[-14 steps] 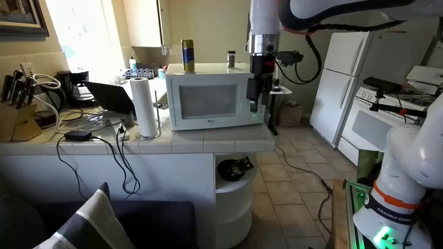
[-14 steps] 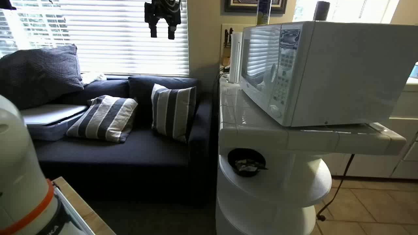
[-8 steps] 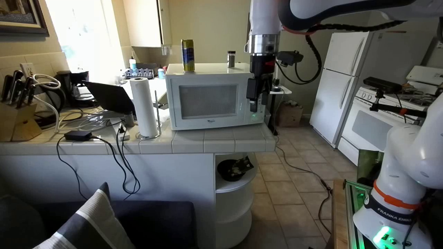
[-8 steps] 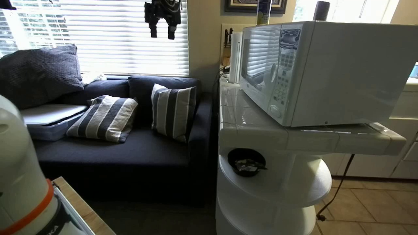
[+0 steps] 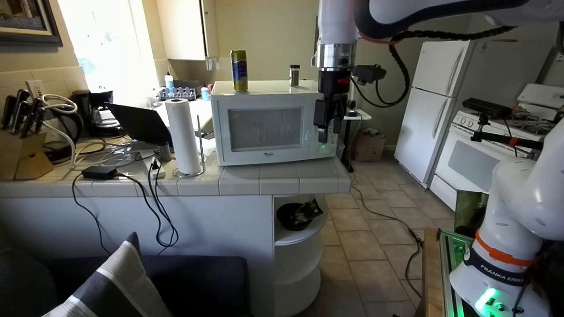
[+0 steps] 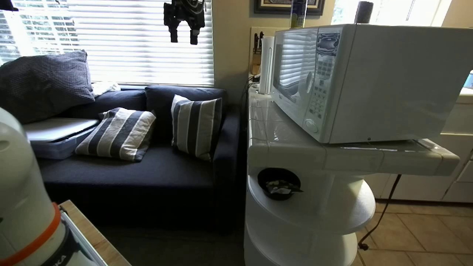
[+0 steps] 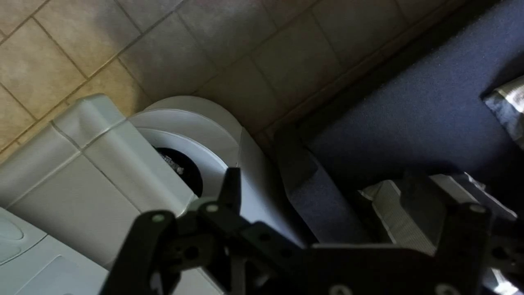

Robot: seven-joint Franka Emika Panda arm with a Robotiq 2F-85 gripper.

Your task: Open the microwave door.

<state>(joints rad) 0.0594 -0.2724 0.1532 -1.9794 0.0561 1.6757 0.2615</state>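
Observation:
The microwave door (image 5: 265,128), with its white frame and grey window, is shut flush with the white microwave in both exterior views; it shows obliquely in an exterior view (image 6: 294,66). A corner of the door also shows at lower left in the wrist view (image 7: 67,262). My gripper (image 5: 330,131) hangs pointing down and covers part of the control strip in that view. In an exterior view the gripper (image 6: 184,39) is well out in front of the microwave face, apart from it. Its fingers are spread and empty; they also show in the wrist view (image 7: 327,176).
A tall can (image 5: 239,70) and a small jar (image 5: 294,75) stand on top of the microwave. A paper towel roll (image 5: 183,137) stands beside it on the tiled counter (image 5: 282,185). A dark sofa (image 6: 147,173) and a shelf with a black bowl (image 6: 279,183) are below.

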